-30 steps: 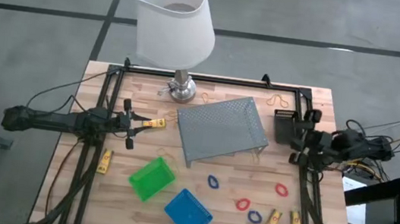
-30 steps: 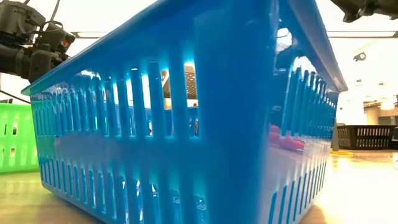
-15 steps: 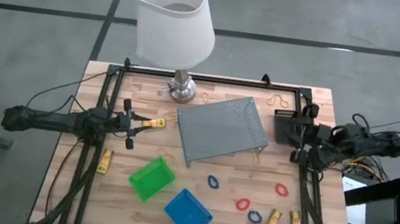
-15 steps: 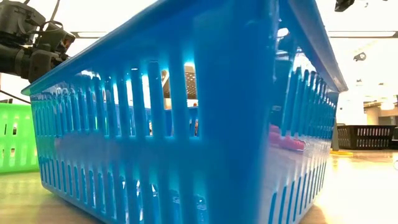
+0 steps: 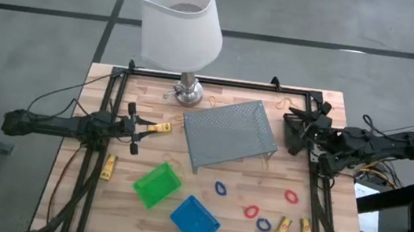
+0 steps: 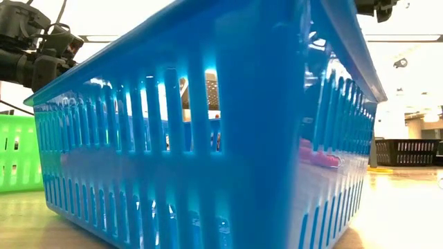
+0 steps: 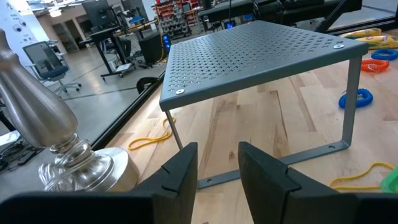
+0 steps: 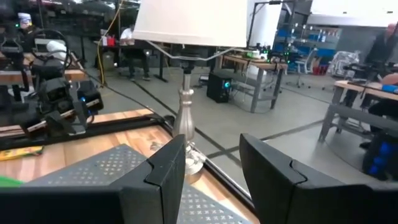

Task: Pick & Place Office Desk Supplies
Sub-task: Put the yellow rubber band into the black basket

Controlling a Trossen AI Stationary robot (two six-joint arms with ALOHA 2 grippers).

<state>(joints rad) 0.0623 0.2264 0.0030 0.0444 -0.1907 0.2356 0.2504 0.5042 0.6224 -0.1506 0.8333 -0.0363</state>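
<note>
High view looks straight down on my whole table [image 5: 218, 93]. Low view sits at tabletop, pressed against the blue bin [image 6: 208, 138]. My left wrist view faces the mesh tray [image 7: 261, 56]; my right wrist view shares it, facing the lamp [image 8: 186, 118].

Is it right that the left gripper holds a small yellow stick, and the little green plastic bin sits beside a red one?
No. The high view shows the left gripper above the small yellow stick, not holding it, and the bin beside the little green plastic bin is blue, not red.
</note>
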